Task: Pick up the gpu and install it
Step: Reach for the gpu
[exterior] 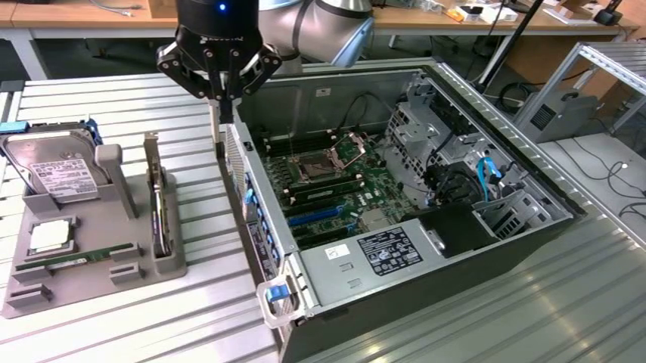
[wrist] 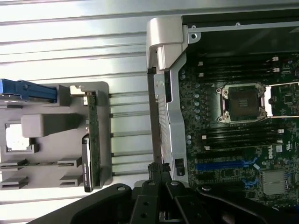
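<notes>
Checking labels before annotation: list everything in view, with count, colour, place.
table: one, silvery, slatted.
case: one, black and silver, open, on the table.
tray: one, grey, beside the case.
gpu: one, black with silvery bracket, edge-on in the tray's slot nearest the case.
hard drive: one, silver, white label, upright in the tray.
processor: one, silvery, flat in the tray.
memory stick: one, green, in the tray.
gripper: one, black, shut, above the case's wall nearest the tray.
</notes>
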Available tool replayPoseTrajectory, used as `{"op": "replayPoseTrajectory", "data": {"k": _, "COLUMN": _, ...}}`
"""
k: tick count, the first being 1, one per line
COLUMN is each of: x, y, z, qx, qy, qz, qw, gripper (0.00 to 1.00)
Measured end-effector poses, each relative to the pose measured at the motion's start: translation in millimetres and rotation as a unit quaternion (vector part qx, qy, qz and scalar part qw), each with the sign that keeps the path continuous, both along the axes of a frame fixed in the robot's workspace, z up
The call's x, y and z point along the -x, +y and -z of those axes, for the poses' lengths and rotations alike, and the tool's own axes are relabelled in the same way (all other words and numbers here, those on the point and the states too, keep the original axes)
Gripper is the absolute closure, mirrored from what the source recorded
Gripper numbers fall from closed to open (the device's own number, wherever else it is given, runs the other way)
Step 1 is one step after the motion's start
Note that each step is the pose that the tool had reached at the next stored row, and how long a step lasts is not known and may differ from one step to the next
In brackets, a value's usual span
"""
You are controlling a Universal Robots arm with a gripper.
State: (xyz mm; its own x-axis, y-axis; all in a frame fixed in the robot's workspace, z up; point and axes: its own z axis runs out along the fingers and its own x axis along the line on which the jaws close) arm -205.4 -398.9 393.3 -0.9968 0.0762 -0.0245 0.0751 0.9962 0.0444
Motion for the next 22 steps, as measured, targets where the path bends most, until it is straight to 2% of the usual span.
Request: {"op": "replayPoseTrajectory", "data": {"k": 22, "x": 19.5, "y": 0.0, "z": 0.0, "qx": 0.0, "qy": 0.0, "qz": 0.0, "qw": 1.0, "gripper": 0.89}}
